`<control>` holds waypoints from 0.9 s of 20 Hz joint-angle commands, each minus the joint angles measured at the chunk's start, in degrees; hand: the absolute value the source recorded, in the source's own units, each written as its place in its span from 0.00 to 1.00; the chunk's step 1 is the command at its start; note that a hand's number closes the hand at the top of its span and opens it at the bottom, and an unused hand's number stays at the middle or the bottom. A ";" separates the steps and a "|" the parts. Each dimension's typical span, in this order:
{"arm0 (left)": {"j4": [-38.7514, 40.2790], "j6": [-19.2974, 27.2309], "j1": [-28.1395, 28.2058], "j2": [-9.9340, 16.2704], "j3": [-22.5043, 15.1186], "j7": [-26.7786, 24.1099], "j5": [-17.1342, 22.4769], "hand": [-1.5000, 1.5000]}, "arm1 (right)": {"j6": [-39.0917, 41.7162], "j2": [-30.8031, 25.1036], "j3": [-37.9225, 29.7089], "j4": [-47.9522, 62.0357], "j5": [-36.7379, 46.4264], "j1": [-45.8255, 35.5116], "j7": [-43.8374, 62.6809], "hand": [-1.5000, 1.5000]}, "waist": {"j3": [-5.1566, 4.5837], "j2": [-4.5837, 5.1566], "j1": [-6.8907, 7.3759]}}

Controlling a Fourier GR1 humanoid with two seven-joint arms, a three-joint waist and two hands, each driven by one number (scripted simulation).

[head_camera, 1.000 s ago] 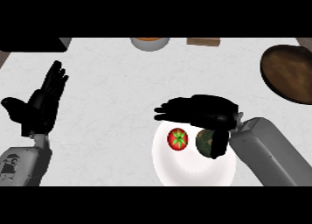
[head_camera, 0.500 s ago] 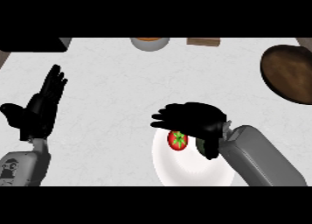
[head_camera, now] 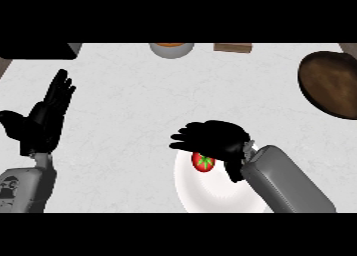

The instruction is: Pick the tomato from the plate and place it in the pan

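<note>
One tomato [head_camera: 203, 162] is sitting on the single white plate [head_camera: 210, 192] at the lower centre of the frame, its upper part lying under the right hand [head_camera: 214, 140], whose fingers are stretched out to the left. One brown pan [head_camera: 336, 84] is lying at the upper right edge, well apart, with bare counter [head_camera: 137, 100] stretching between. The left hand [head_camera: 42, 120] is resting spread, fingers up, at the left. One bowl [head_camera: 171, 49] and one brown block [head_camera: 233, 48] are sitting along the top edge.
</note>
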 commanded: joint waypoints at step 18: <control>-2.31 -2.07 1.77 -0.89 1.24 0.40 -1.86 0.50 | -14.42 6.38 0.19 21.32 12.74 -2.98 -13.88 1.00 | 0.01 0.06 0.23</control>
